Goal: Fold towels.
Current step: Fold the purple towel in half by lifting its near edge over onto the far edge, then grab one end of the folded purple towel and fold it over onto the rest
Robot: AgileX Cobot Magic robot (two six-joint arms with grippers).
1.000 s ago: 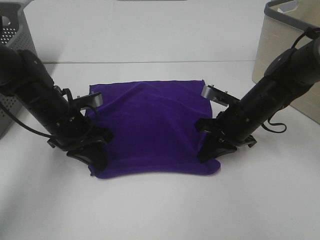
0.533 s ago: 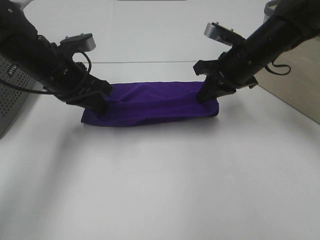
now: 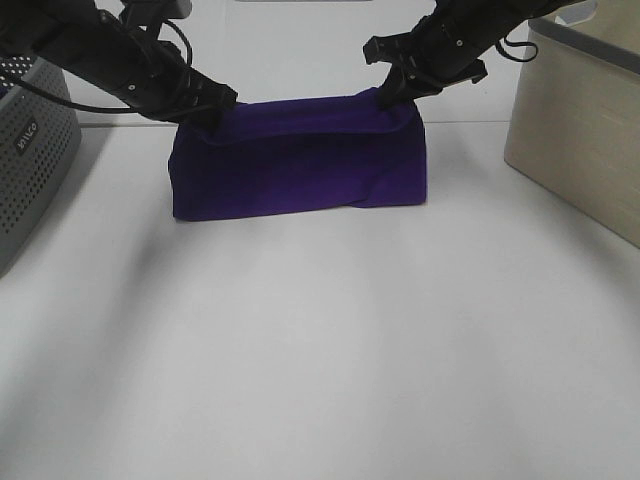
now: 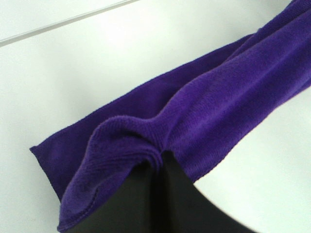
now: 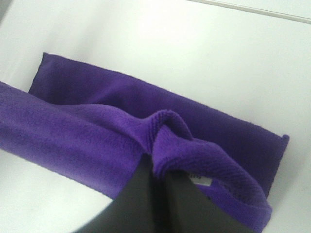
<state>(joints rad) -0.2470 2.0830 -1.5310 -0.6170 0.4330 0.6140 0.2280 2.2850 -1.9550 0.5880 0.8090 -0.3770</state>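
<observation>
The deep purple towel (image 3: 300,160) hangs doubled over at the far middle of the white table, its lower fold resting on the surface. My left gripper (image 3: 203,112) is shut on the towel's upper left corner. My right gripper (image 3: 385,100) is shut on the upper right corner. In the left wrist view the black fingers (image 4: 160,194) pinch a bunched edge of towel (image 4: 218,111). In the right wrist view the fingers (image 5: 160,194) pinch a bunched edge of towel (image 5: 97,131), with a small white tag (image 5: 201,180) by the fingers.
A grey perforated basket (image 3: 30,150) stands at the far left. A beige basket (image 3: 580,120) stands at the far right. The white table (image 3: 320,350) spreads in front of the towel.
Both grippers have carried the towel's near edge up and toward the far side. The towel went from lying flat to folded over and now hangs lifted between them.
</observation>
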